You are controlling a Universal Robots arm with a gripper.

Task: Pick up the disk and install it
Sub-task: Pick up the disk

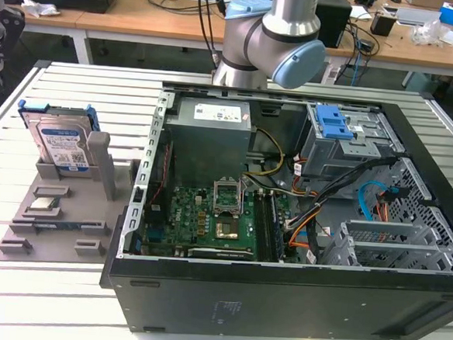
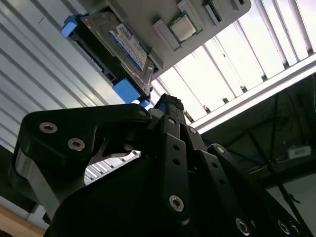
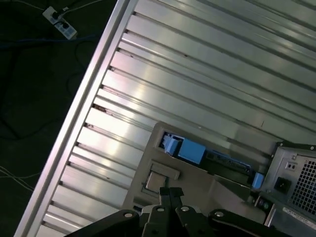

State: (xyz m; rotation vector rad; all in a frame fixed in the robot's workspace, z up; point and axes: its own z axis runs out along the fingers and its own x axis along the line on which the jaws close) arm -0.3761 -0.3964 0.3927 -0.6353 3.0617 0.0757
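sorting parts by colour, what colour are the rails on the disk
Blue, clearest in the exterior view on the disk.

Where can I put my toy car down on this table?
Bare table behind the holder with the disk, and in front of it. The gap between holder and case is tight; inside the case is crowded.

In the exterior view, top edge is cutting off the arm (image 1: pixel 268 34); grey holder post (image 1: pixel 99 159) is covering only the right end of the disk's (image 1: pixel 58 137) btm edge.
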